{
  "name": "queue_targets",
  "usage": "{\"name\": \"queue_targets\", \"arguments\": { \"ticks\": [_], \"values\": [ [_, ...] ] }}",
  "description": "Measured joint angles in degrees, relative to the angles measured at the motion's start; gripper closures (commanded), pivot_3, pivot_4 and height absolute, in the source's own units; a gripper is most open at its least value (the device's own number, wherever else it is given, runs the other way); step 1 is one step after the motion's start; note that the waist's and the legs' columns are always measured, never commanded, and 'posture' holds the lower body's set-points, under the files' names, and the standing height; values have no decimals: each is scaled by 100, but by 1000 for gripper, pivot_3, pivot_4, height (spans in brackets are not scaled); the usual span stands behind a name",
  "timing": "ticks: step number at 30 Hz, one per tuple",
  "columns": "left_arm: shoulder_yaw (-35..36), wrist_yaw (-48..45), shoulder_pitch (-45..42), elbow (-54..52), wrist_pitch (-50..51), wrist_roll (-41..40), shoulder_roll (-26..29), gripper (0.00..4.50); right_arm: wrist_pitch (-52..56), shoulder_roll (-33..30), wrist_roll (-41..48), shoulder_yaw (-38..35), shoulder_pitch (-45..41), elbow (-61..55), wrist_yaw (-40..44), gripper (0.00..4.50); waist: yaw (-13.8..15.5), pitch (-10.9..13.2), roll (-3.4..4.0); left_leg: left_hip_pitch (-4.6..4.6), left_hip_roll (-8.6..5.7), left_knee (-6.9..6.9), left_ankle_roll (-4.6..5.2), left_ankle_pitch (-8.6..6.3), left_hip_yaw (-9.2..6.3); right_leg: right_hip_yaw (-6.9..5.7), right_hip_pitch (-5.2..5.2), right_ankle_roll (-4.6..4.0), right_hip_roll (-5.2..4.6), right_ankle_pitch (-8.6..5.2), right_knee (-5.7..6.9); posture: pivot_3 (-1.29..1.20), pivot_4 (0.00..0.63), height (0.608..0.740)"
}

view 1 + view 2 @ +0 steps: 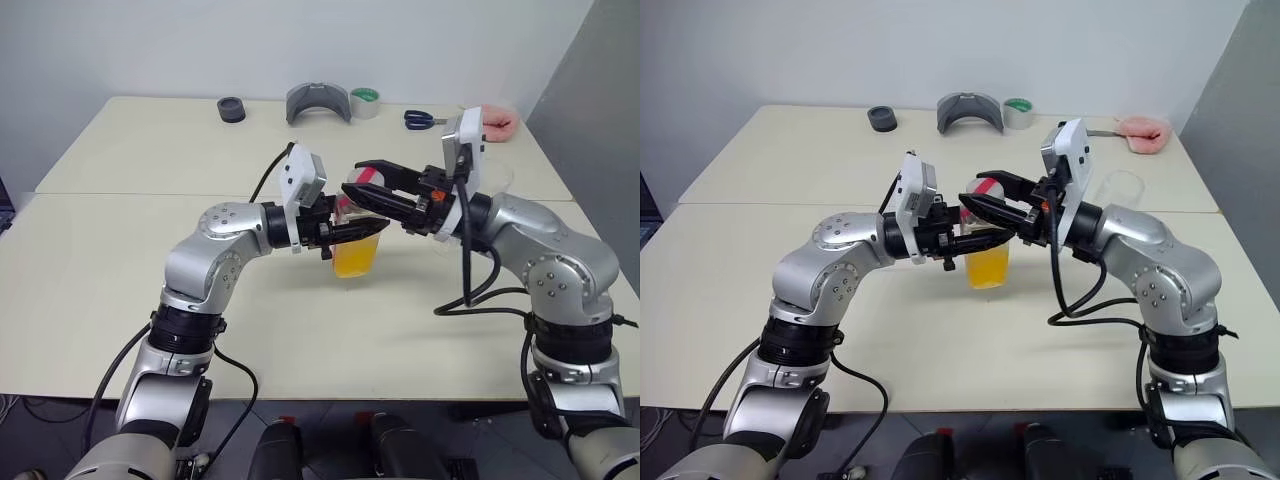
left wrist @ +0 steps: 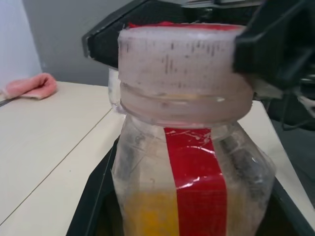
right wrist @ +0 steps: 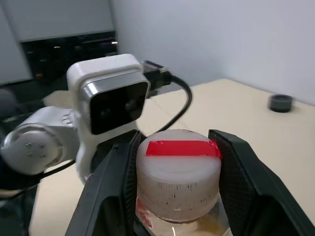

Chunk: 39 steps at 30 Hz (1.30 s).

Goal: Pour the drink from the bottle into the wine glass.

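While the left gripper (image 1: pixel 352 229) pinches the bottle (image 1: pixel 357 245) above the table (image 1: pixel 120 280), the right gripper (image 3: pixel 177 162) brackets its cap (image 3: pixel 178 167), contact unclear. Drink (image 1: pixel 987 268) remains inside; uncapping and pouring into the wine glass (image 1: pixel 1118 188) remain.

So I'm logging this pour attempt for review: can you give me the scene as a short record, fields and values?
bottle: held above the table, upright, cap on
drink: orange-yellow, fills the lower part of the bottle
cap: pale, with a red strip across its top
left hand: shut on the bottle's body
right hand: fingers either side of the cap
wine glass: on the table beyond the right arm, looks empty
stage: nothing poured yet
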Motion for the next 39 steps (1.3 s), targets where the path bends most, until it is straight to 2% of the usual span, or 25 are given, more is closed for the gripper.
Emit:
{"name": "queue_targets", "arguments": {
  "ticks": [3,7,10,14,15,19,28,39],
  "values": [
    [3,-130,2,-88,11,-55,90,2632,-653,-85,-272,301,-430,940,1371,2623,-16,1,1,4,0,0,0,0,1,0,0,0,1,0,0,0,150,740],
    [51,-103,14,-101,52,-48,215,2632,-1438,88,-709,592,-1032,2167,2512,2623,-22,1,2,4,3,1,0,0,-1,-1,0,-1,3,0,4,0,150,740],
    [79,4,67,-140,122,-50,221,2632,-1699,176,-921,631,-1260,2629,2869,1635,-8,2,3,3,3,1,0,0,0,-2,0,-1,-1,1,2,0,150,740],
    [56,88,121,-320,159,-55,162,2632,-1605,103,-987,735,-1249,2582,2969,195,27,3,4,-3,0,2,0,0,-5,-2,0,-2,-5,1,-1,0,150,740],
    [57,114,121,-336,159,-55,157,2632,-1500,-32,-962,685,-1170,2448,2951,15,48,3,4,-3,-1,3,0,0,-6,-3,1,-2,-6,1,-2,0,150,740],
    [82,134,152,-321,155,-52,176,2632,-863,-576,-674,335,-663,1667,2746,15,116,3,4,-4,-4,2,0,0,-7,-1,4,-2,-7,0,-8,0,150,740],
    [61,116,148,-168,67,-42,12,2632,-179,-766,-376,-147,-287,563,1657,15,80,4,6,-1,-2,3,0,0,-8,1,4,-1,0,0,0,0,150,740],
    [58,106,132,-39,-3,-36,-7,2632,-178,-253,-428,-162,-36,-340,204,15,65,4,6,-1,-2,3,0,0,-8,1,4,-1,0,0,0,0,150,740]
  ]
}}
